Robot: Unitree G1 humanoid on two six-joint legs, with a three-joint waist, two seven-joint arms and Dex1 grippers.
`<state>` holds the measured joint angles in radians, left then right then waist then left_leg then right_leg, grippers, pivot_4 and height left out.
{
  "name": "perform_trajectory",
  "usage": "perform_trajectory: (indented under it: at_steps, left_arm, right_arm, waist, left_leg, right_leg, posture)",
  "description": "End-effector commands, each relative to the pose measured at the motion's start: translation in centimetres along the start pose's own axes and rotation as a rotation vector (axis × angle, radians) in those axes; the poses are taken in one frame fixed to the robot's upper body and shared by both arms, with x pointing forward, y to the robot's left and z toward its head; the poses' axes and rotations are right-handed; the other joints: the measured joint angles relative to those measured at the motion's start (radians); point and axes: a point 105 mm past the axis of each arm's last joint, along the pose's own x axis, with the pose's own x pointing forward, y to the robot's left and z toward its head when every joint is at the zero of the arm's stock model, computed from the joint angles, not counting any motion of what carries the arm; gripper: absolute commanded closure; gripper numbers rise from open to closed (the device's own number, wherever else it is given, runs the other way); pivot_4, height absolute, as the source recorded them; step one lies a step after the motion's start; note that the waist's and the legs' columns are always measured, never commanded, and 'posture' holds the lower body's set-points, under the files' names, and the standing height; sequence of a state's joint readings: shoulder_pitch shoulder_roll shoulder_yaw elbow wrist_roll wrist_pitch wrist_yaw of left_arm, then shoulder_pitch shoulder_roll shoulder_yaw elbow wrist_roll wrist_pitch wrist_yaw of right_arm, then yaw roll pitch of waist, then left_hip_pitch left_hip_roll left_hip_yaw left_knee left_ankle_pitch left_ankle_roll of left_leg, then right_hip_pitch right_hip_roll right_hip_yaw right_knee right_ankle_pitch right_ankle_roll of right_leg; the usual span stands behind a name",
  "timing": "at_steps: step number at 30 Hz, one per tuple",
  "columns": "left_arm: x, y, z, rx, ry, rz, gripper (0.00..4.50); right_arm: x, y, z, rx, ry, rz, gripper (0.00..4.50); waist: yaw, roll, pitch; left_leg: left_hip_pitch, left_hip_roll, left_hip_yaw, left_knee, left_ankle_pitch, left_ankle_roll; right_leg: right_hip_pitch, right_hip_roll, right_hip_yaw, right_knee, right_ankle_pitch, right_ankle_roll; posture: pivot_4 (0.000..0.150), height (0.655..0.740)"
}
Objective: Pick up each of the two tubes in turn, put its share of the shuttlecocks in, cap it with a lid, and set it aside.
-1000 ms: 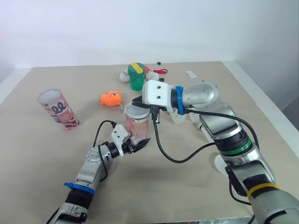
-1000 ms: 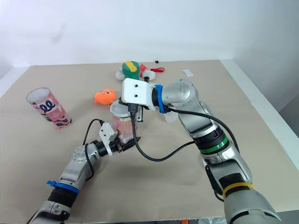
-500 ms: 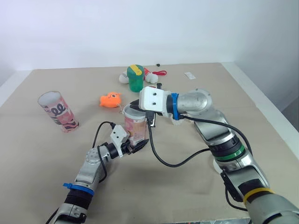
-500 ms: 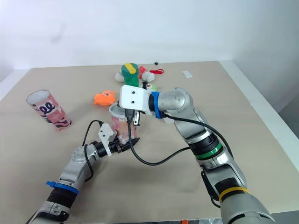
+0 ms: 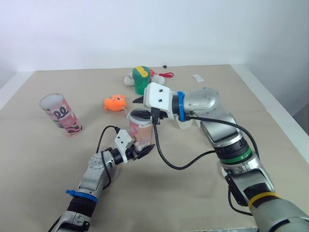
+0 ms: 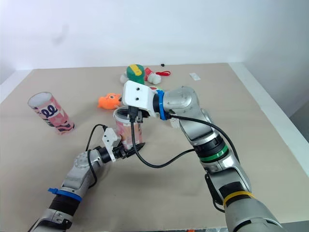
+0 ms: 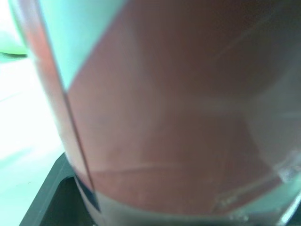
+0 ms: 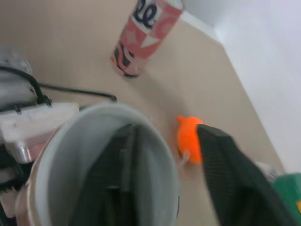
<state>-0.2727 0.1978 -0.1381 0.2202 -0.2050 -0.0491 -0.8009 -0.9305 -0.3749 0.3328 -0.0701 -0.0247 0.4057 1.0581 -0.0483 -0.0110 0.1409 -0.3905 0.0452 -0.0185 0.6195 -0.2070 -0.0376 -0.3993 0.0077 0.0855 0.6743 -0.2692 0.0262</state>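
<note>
Right fingers (image 8: 230,179) opened, spread astride the tube (image 5: 141,131) in left fingers (image 5: 146,150).

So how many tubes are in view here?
2. The held tube is at the middle of the table, in the left gripper, with the right gripper at its open mouth. The other tube sits toward the robot's left, apart from both arms.

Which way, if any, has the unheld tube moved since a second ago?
No. The unheld tube keeps the same gap to the orange toy.
</note>
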Motion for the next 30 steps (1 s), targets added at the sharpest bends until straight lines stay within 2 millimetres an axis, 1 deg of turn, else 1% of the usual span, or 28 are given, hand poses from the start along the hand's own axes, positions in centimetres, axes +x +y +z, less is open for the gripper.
perform_trajectory:
  at_steps: [1, 3, 4, 5, 6, 7, 8, 9, 10, 11, 12, 16, 17, 18, 20, 22, 24, 26, 27, 29, 30]
  left_arm:
    - [0.2, -1.0, -1.9, -0.054, 0.056, -0.025, 1.3]
    - [0.2, -1.0, -2.0, -0.055, 0.056, -0.024, 1.3]
    - [0.2, -1.1, -2.0, -0.056, 0.056, -0.024, 1.3]
    - [0.2, -1.1, -2.0, -0.056, 0.055, -0.023, 1.3]
    - [0.2, -1.1, -2.0, -0.057, 0.055, -0.023, 1.3]
    - [0.2, -1.1, -2.0, -0.057, 0.055, -0.023, 1.3]
    - [0.2, -1.1, -2.0, -0.056, 0.055, -0.023, 1.3]
    - [0.2, -1.1, -2.0, -0.056, 0.055, -0.023, 1.3]
    - [0.2, -1.1, -2.0, -0.055, 0.055, -0.023, 1.3]
    - [0.2, -1.1, -2.0, -0.055, 0.055, -0.023, 1.3]
    - [0.1, -1.1, -2.0, -0.055, 0.055, -0.022, 1.3]
    - [0.1, -1.1, -2.1, -0.055, 0.057, -0.024, 1.3]
    - [0.1, -1.1, -2.1, -0.055, 0.057, -0.025, 1.3]
    - [0.1, -1.1, -2.1, -0.056, 0.058, -0.025, 1.3]
    - [0.1, -1.2, -2.1, -0.056, 0.058, -0.026, 1.3]
    - [0.1, -1.2, -2.1, -0.056, 0.058, -0.028, 1.3]
    - [0.1, -1.2, -2.1, -0.057, 0.059, -0.03, 1.3]
    - [0.2, -1.3, -2.1, -0.057, 0.06, -0.031, 1.3]
    - [0.2, -1.3, -2.1, -0.057, 0.059, -0.032, 1.3]
    - [0.2, -1.3, -2.1, -0.057, 0.059, -0.036, 1.3]
    - [0.2, -1.3, -2.1, -0.056, 0.059, -0.038, 1.3]
  right_arm:
    - [-1.7, -2.1, 4.2, -0.003, -0.138, 0.022, 1.65]
    - [-2.5, -2.3, 5.3, -0.002, -0.172, 0.049, 1.65]
    - [-2.7, -2.3, 5.4, -0.003, -0.177, 0.059, 1.65]
    - [-2.8, -2.4, 5.5, -0.004, -0.179, 0.066, 2.03]
    - [-2.8, -2.1, 5.3, -0.001, -0.169, 0.087, 2.18]
    - [-2.8, -1.9, 5.1, 0.005, -0.155, 0.112, 2.45]
    - [-2.8, -1.5, 4.7, 0.011, -0.136, 0.138, 3.08]
    - [-2.8, -1.1, 4.1, 0.019, -0.115, 0.163, 3.5]
    - [-2.8, -0.5, 3.5, 0.026, -0.09, 0.189, 3.71]
    - [-2.7, 0.0, 2.9, 0.034, -0.067, 0.212, 4.19]
    - [-2.6, 0.4, 2.3, 0.041, -0.046, 0.231, 4.4]
    - [-1.8, 2.1, 0.1, 0.03, 0.045, 0.282, 4.4]
    - [-1.7, 2.7, -0.4, 0.032, 0.069, 0.304, 4.4]
    - [-1.6, 3.7, -1.4, 0.03, 0.112, 0.349, 4.4]
    - [-1.3, 5.3, -3.0, 0.007, 0.175, 0.399, 4.4]
    - [-1.0, 6.4, -4.0, 0.002, 0.207, 0.432, 4.4]
    - [-0.7, 7.1, -4.6, 0.002, 0.214, 0.446, 4.4]
    - [-0.4, 7.3, -4.8, 0.002, 0.21, 0.447, 4.4]
    - [-0.3, 7.5, -4.9, 0.004, 0.208, 0.449, 4.4]
    - [0.0, 7.4, -4.8, 0.012, 0.188, 0.435, 4.4]
    - [0.0, 6.8, -4.2, 0.024, 0.157, 0.411, 4.4]
  waist:
    - [0.001, 0.0, 0.001]
    - [0.002, 0.0, 0.002]
    - [0.002, 0.0, 0.003]
    - [0.002, 0.0, 0.003]
    - [0.004, 0.0, 0.003]
    - [0.005, 0.0, 0.003]
    - [0.005, 0.0, 0.003]
    - [0.005, 0.0, 0.003]
    - [0.005, 0.0, 0.003]
    - [0.005, 0.0, 0.003]
    - [0.005, 0.0, 0.003]
    - [0.005, 0.0, 0.004]
    - [0.005, 0.001, 0.003]
    - [0.005, 0.001, 0.003]
    - [0.005, 0.002, 0.002]
    - [0.003, 0.003, 0.0]
    - [0.003, 0.004, -0.003]
    - [0.001, 0.004, -0.005]
    - [0.0, 0.005, -0.006]
    - [0.0, 0.007, -0.009]
    - [0.0, 0.008, -0.011]
  left_leg:
    - [-0.002, 0.0, 0.0, 0.0, 0.0, 0.0]
    - [-0.004, -0.001, -0.001, 0.0, 0.0, 0.0]
    - [-0.005, 0.0, -0.001, 0.0, 0.0, 0.0]
    - [-0.007, -0.001, -0.001, 0.0, 0.0, 0.0]
    - [-0.007, -0.001, -0.001, 0.0, 0.0, 0.0]
    - [-0.01, -0.001, -0.002, 0.0, 0.0, 0.0]
    - [-0.01, -0.001, -0.002, 0.0, 0.0, 0.0]
    - [-0.011, -0.002, -0.002, 0.0, 0.0, 0.0]
    - [-0.011, -0.002, -0.003, 0.0, 0.0, 0.0]
    - [-0.012, -0.003, -0.002, 0.0, 0.0, 0.0]
    - [-0.012, -0.003, -0.002, 0.0, 0.0, 0.0]
    - [-0.012, -0.003, -0.003, 0.0, 0.0, 0.0]
    - [-0.012, -0.003, -0.003, 0.0, 0.0, 0.0]
    - [-0.012, -0.003, -0.003, 0.0, 0.0, 0.0]
    - [-0.012, -0.003, -0.003, 0.0, 0.0, 0.0]
    - [-0.01, -0.003, -0.002, 0.0, -0.001, -0.001]
    - [-0.007, -0.003, -0.002, 0.0, -0.002, -0.001]
    - [0.001, -0.003, -0.002, -0.001, -0.004, -0.003]
    - [0.005, -0.003, -0.002, -0.001, -0.006, -0.003]
    - [0.005, -0.003, -0.002, -0.001, -0.007, -0.003]
    - [0.005, -0.003, -0.002, -0.001, -0.008, -0.003]
  right_leg:
    - [-0.001, 0.0, 0.0, -0.001, 0.001, 0.001]
    - [-0.002, 0.0, 0.0, -0.003, 0.001, 0.002]
    - [-0.002, 0.0, 0.0, -0.004, 0.002, 0.003]
    - [-0.003, 0.0, 0.0, -0.006, 0.002, 0.003]
    - [-0.003, 0.0, 0.0, -0.006, 0.002, 0.004]
    - [-0.003, 0.0, -0.001, -0.009, 0.003, 0.004]
    - [-0.003, -0.001, -0.001, -0.009, 0.003, 0.004]
    - [-0.003, -0.002, -0.001, -0.01, 0.003, 0.005]
    - [-0.003, -0.002, -0.001, -0.01, 0.003, 0.005]
    - [-0.004, -0.003, -0.001, -0.01, 0.003, 0.005]
    - [-0.004, -0.003, -0.001, -0.01, 0.003, 0.006]
    - [-0.004, -0.003, -0.001, -0.01, 0.003, 0.006]
    - [-0.004, -0.003, -0.001, -0.01, 0.003, 0.006]
    - [-0.004, -0.003, -0.001, -0.01, 0.003, 0.006]
    - [-0.004, -0.003, -0.001, -0.01, 0.002, 0.006]
    - [-0.003, -0.003, -0.001, -0.01, 0.002, 0.006]
    - [0.0, -0.003, -0.001, -0.01, 0.001, 0.007]
    - [0.008, -0.003, -0.001, -0.01, -0.002, 0.005]
    - [0.01, -0.003, -0.001, -0.01, -0.006, 0.001]
    - [0.011, -0.003, -0.001, -0.01, -0.007, 0.001]
    - [0.012, -0.003, -0.001, -0.01, -0.007, 0.002]
  posture:
    - [0.15, 0.74]
    - [0.15, 0.74]
    - [0.15, 0.74]
    - [0.15, 0.74]
    - [0.15, 0.74]
    - [0.15, 0.74]
    - [0.15, 0.74]
    - [0.15, 0.74]
    - [0.15, 0.74]
    - [0.15, 0.74]
    - [0.15, 0.74]
    - [0.15, 0.74]
    - [0.15, 0.74]
    - [0.15, 0.74]
    - [0.15, 0.74]
    - [0.15, 0.74]
    - [0.15, 0.74]
    - [0.15, 0.74]
    - [0.15, 0.74]
    - [0.15, 0.74]
    - [0.15, 0.74]
